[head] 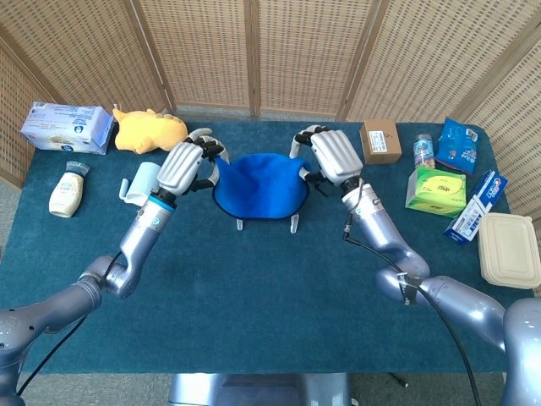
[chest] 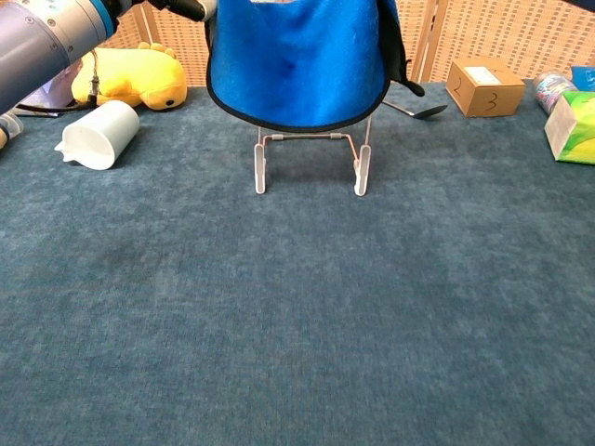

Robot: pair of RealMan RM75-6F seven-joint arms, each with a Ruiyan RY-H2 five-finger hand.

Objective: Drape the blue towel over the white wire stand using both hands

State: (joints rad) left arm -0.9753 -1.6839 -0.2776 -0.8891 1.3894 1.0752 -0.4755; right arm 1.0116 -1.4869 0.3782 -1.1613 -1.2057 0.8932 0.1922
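You've got the blue towel (head: 259,183) hanging between your two hands, its width running side to side across the white wire stand (chest: 310,160), and that's the line that matters: the cloth lies inboard of both sets of fingers, spread from one hand to the other with the stand right underneath. Your left hand (head: 184,166) is curled in at the towel's left edge and your right hand (head: 332,156) at its right edge, fingers bent toward the cloth; whether they're pinching the fabric or only resting beside it I can't tell from the head view, since the fingertips are tucked behind the hem. Neither hand is clearly nearer; they sit about level on opposite sides. In the chest view the towel's curved lower edge hangs in front of the stand's uprights, just above its low crossbar, with the two white feet showing below on the blue tablecloth (chest: 297,316). To my eye the drape looks still on its way down, so the next move likely calls for lowering both hands further. Room is fair: outboard of your left fingers lie a white cup (chest: 98,135) and a yellow plush toy (chest: 130,77), outboard of your right a cardboard box (chest: 482,86), with a spoon (chest: 409,111) behind the stand.
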